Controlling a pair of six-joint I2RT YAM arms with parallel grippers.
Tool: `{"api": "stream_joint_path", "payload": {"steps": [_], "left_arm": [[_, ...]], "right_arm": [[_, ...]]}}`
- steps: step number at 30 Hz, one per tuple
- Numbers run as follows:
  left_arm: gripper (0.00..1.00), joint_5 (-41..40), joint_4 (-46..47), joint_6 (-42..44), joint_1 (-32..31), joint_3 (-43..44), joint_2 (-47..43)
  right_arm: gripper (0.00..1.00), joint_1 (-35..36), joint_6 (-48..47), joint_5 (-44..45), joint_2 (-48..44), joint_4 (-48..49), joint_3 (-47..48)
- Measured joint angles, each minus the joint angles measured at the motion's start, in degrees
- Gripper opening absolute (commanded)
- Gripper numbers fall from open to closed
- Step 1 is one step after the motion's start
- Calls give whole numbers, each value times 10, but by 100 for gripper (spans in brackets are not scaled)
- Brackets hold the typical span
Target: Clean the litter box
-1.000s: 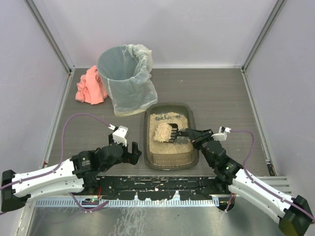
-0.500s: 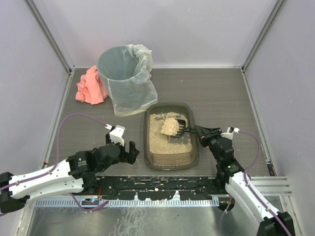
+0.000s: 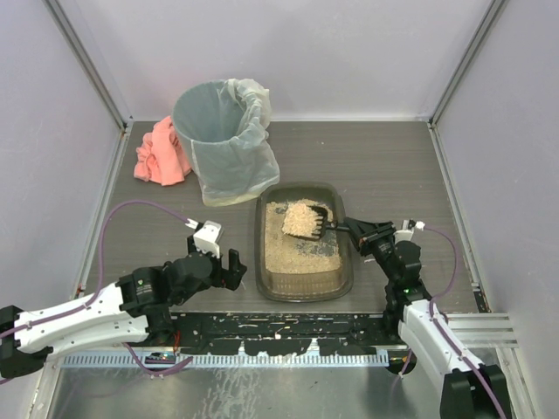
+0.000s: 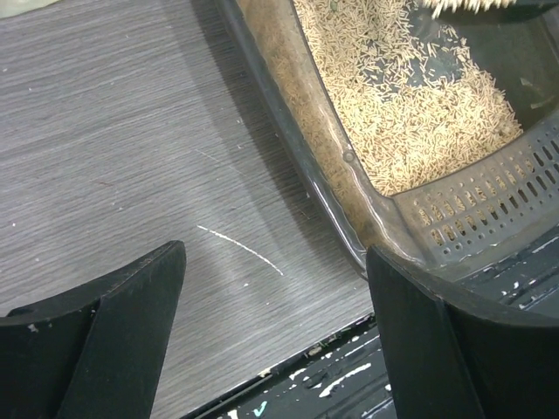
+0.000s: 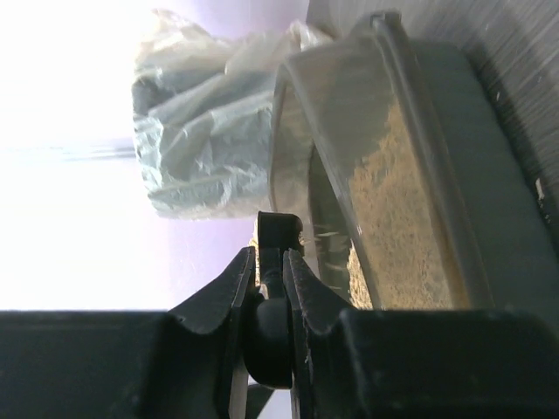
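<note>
Beige litter [image 3: 302, 220] heaped on scoop [image 3: 322, 224], held over far end of litter box [image 3: 301, 285] mid-counter [image 3: 393, 166]. Right pincer [image 3: 351, 230] clamped on its handle. Left pincer [image 3: 229, 267] wide, empty, just left of box. Dump into bin [image 3: 218, 131], far left, not yet done; more litter left.

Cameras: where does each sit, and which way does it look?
Top external: above and behind, looking down on the table; the left arm and right arm show.
Left wrist: on the left arm, facing a corner of the litter box, framed by the open left gripper.
Right wrist: on the right arm, looking past the right gripper, shut on the scoop, toward the bin.
All three show the litter box.
</note>
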Motion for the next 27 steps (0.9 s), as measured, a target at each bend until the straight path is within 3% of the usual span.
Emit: {"api": "stream_joint_path", "payload": {"steps": [14, 27], "left_arm": [[83, -3, -3, 1, 0, 0, 4], [85, -3, -2, 1, 0, 2, 22]], "right_arm": [[1, -82, 17, -71, 7, 26, 0], [1, -113, 9, -107, -7, 12, 1]]}}
